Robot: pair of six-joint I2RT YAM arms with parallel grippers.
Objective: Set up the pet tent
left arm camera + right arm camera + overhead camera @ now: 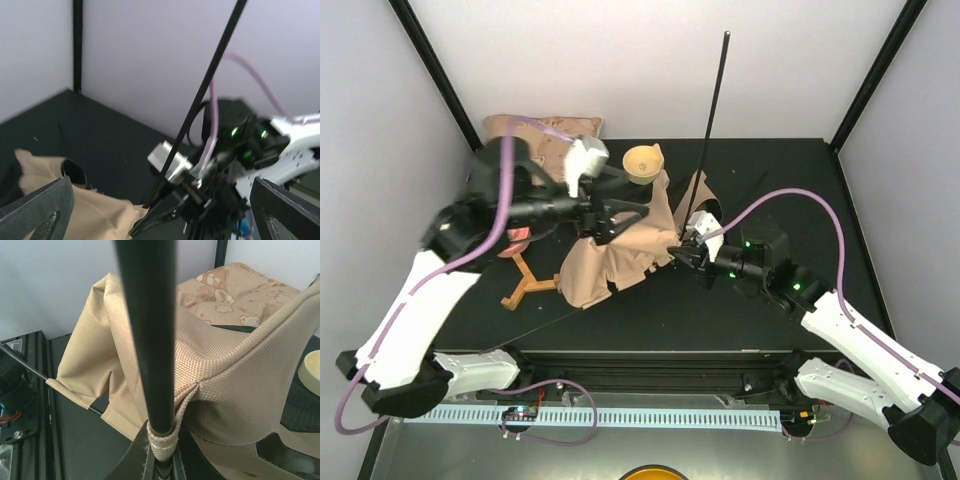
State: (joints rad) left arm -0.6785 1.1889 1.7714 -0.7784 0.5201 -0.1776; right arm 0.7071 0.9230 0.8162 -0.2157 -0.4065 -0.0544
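- While the right gripper (680, 254) is pressed together on a black pole (715, 110), that pole rises steeply from its fingers and leans toward the far edge of the table (790, 300), its tip showing against the back wall.
- The tent (615, 255) is a crumpled tan heap near the middle of the table, a little left of centre and not standing. One flap reaches across to the right gripper.
- Seen from the right wrist, the pole (147, 340) fills the middle of the view. A stitched loop (162, 440) of tan cloth wraps its foot just above the gripper's fingers, and the tent cloth (225, 390) spreads away from that loop on both sides.
- A second, thin pole (30, 371) lies along the cloth's lower left edge and enters a folded hem there.
- The left gripper (623, 220) hovers over the far part of the heap with its fingers spread wide. It does not touch the cloth.
- From the left wrist, its two fingers (37, 212) stand at the bottom corners of the view with nothing held between them. Tan cloth lies below on the left, and the right gripper with its pole is opposite.
- A beige patterned pillow (545, 128) lies at the far left corner of the table, partly behind the left arm.
- A small tan bowl (642, 163) sits just beside the far edge of the heap.
- A wooden stand (525, 282) lies flat to the left of the tent, toward the near edge.
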